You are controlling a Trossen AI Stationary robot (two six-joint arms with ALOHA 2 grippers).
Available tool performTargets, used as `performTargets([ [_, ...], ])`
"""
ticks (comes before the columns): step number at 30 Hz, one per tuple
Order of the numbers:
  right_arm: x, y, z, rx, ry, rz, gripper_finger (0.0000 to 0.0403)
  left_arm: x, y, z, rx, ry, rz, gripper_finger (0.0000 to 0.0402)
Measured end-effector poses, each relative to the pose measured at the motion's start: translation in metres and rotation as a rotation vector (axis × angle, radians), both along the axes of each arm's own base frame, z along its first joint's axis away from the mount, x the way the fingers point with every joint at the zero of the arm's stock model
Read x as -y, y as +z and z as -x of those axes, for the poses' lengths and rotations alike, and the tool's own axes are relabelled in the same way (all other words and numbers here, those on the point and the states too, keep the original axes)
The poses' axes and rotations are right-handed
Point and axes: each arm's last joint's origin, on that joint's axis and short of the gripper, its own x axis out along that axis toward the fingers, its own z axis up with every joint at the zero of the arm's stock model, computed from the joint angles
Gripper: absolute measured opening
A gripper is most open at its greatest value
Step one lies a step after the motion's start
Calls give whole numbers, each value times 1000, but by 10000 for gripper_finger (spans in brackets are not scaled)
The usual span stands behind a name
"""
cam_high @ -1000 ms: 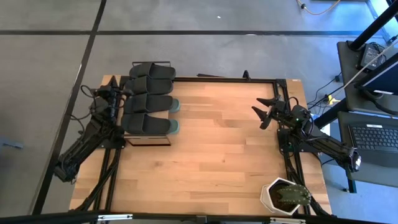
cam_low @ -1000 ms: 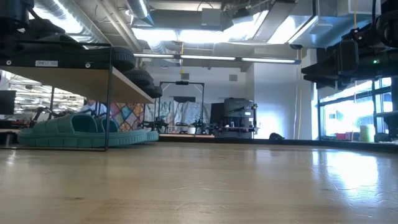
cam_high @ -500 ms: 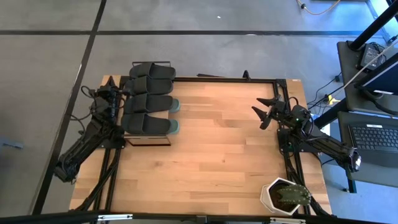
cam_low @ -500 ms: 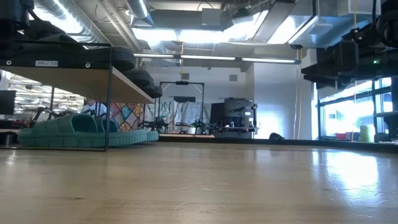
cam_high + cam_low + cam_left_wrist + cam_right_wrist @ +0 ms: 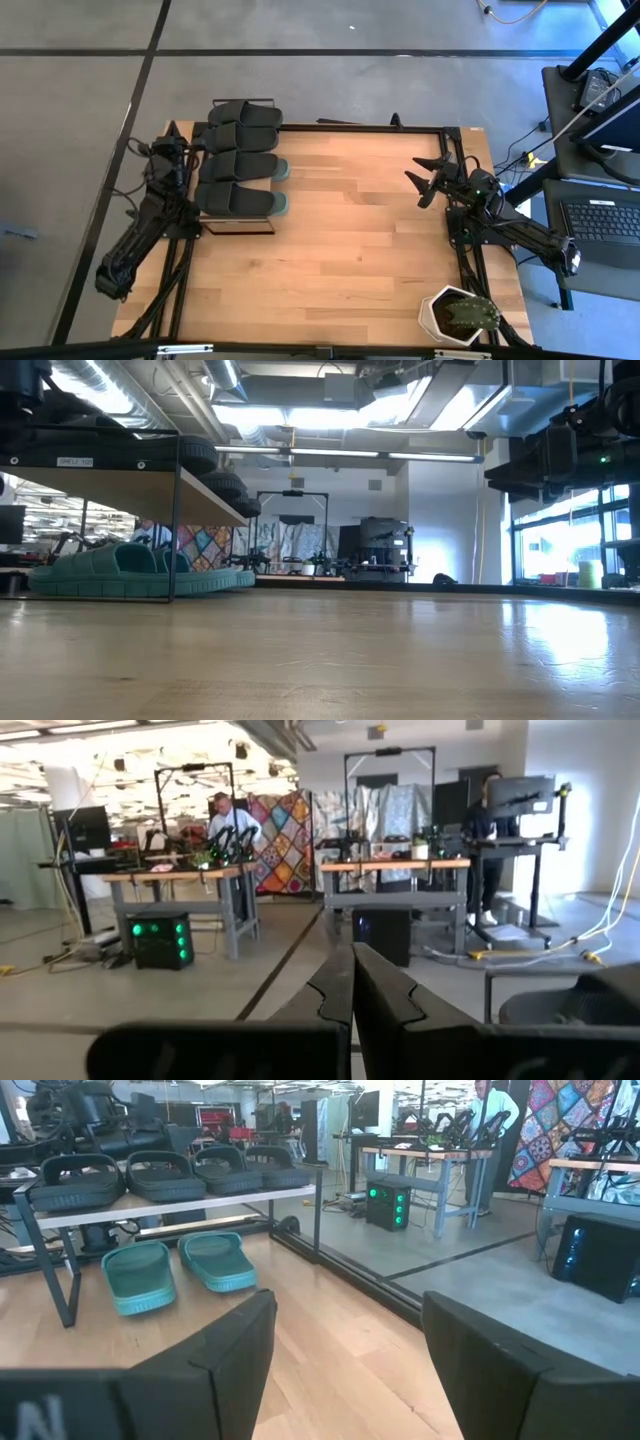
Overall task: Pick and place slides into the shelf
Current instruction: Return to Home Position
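Note:
The shelf (image 5: 238, 225) stands at the table's far left. Several black slides (image 5: 240, 150) lie side by side on its top board (image 5: 180, 1205). Two teal slides (image 5: 175, 1270) rest soles down on the table under it, their ends showing in the high view (image 5: 281, 186). My left gripper (image 5: 172, 140) is shut and empty, just left of the shelf, pointing off the table; its wrist view shows the shut fingers (image 5: 352, 975). My right gripper (image 5: 425, 180) hangs open and empty at the table's far right, facing the shelf (image 5: 350, 1350).
A potted plant in a white pot (image 5: 458, 315) stands at the near right corner. Bare wood (image 5: 350, 250) spans between the two arms. A laptop (image 5: 600, 220) sits on a stand off the right edge. People stand at benches (image 5: 225, 820) in the room beyond.
My left arm has swung at its base, carrying the shut gripper away from the shelf toward the table's far left corner. The slides and the shelf have not moved.

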Motion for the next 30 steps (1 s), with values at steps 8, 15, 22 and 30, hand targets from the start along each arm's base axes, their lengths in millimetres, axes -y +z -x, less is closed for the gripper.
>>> performTargets([
  [8, 0, 3, 0, 17, -3, 38, 251, -1, -3, 0, -12, 4, 26, 0],
  [15, 0, 0, 0, -14, -3, 21, 251, -1, -3, 0, -11, 4, 26, 0],
  [22, 0, 0, 0, -13, -2, 18, 251, 0, -2, 0, -10, 4, 24, 0],
  [30, 0, 0, 0, -13, -2, 19, 251, 0, -2, 0, -10, 5, 24, 0],
])
